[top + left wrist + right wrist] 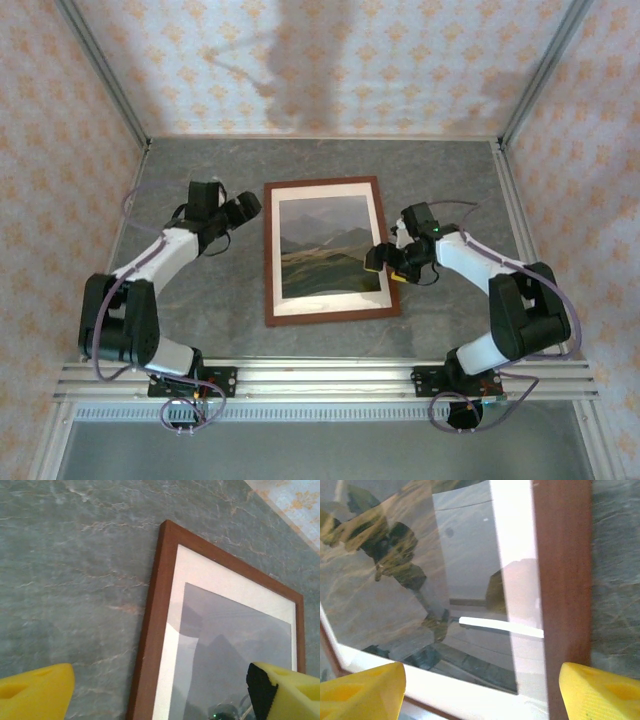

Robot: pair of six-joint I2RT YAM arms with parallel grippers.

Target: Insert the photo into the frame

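Seen from above, the table (210,310) bears the whole frame (268,255) lying flat at its middle, with the photo (330,250) inside the white mat (325,192). The wrist cameras catch a corner and an edge of it. The left gripper (246,207) sits just off the frame's far-left corner and the right gripper (385,262) over its right moulding, each with yellow fingertips (362,690) spread wide, gripping nothing.

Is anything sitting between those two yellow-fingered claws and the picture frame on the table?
Nothing visible. The left gripper is open beside the upper left corner of the frame, with bare table between them. The right gripper is open over the frame's right rail. The photo already shows inside the white mat.
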